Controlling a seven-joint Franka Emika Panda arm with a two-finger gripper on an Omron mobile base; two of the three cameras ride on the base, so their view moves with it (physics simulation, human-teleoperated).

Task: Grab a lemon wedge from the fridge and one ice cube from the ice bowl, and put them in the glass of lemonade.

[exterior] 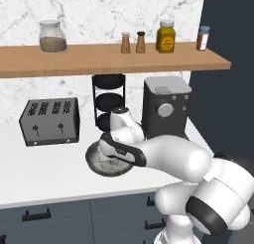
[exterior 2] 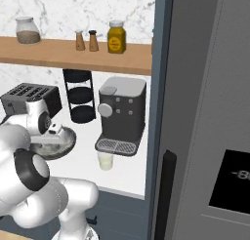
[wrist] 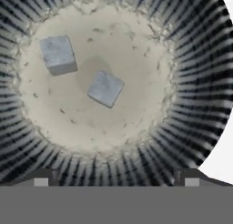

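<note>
Directly over the ice bowl (wrist: 195,82) hangs the tool (wrist: 116,178), jaws wide and empty; two cubes (wrist: 105,88) lie apart inside. From behind, the arm hides part of the bowl. Lemonade (exterior 2: 105,160) stands by the coffee machine (exterior 2: 122,114); the fridge (exterior 2: 205,112) runs off frame.
</note>
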